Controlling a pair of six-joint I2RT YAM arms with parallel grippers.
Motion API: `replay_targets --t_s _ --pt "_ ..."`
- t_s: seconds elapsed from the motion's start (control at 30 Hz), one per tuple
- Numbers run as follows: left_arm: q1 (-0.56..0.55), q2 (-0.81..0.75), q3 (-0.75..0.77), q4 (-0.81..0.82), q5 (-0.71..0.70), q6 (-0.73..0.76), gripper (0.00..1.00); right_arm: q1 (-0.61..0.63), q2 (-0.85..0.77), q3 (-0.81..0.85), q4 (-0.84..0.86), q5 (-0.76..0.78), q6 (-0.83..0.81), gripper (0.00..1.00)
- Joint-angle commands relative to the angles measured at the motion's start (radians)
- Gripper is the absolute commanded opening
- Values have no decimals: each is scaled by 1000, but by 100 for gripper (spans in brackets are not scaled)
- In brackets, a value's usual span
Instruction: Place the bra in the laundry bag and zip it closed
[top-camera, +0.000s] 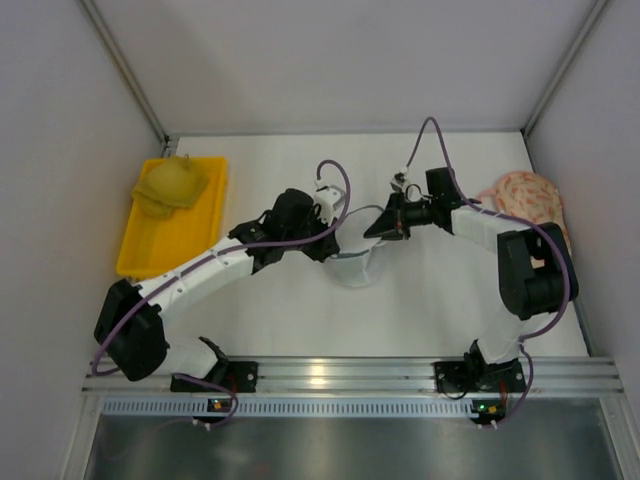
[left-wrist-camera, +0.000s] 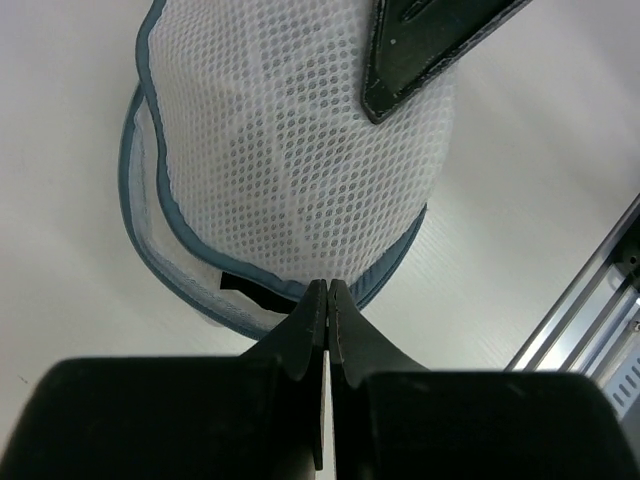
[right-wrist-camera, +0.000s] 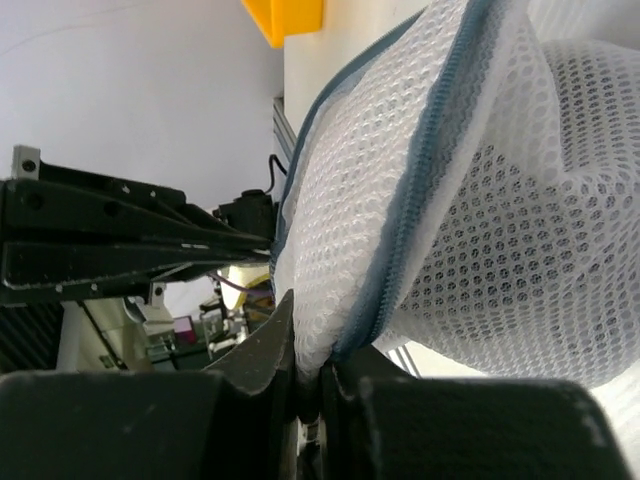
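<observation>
The laundry bag (top-camera: 354, 266), white mesh with blue-grey zipper rims, stands at mid table between both grippers. My left gripper (top-camera: 326, 236) is shut, with its tips (left-wrist-camera: 328, 287) pinched at the near zipper rim of the bag (left-wrist-camera: 300, 150). My right gripper (top-camera: 383, 226) is just opening at a fold of mesh and rim (right-wrist-camera: 316, 358); one of its fingers (left-wrist-camera: 430, 40) shows over the bag. A small black strip (left-wrist-camera: 247, 287) shows between the two rims; I cannot tell whether it is the bra, which is otherwise hidden.
A yellow tray (top-camera: 165, 245) at the far left holds a mustard-yellow bra (top-camera: 174, 184). A pink floral bra (top-camera: 527, 196) lies by the right wall. A metal rail (top-camera: 350, 375) runs along the near edge. Walls close in the left, right and back.
</observation>
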Motion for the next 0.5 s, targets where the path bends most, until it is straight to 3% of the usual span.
replay_targets --t_s 0.0,0.03,0.13,0.23,0.33,0.47 --pt "38 -48 -18 -89 18 -50 0 -50 -54 20 -63 20 -127 11" --pt "39 -49 -13 -86 24 -49 0 -50 -56 34 -174 21 -222 27" --pt "53 -46 -13 -66 62 -35 0 -61 -76 80 -382 49 -400 58" --pt "58 -46 -18 -45 91 -26 0 -88 -122 114 -508 82 -521 76" --pt "58 -40 -18 -31 104 -18 0 -117 -149 198 -679 128 -697 77" --pt "62 -35 5 -22 104 -24 0 -140 -233 258 -741 210 -833 76"
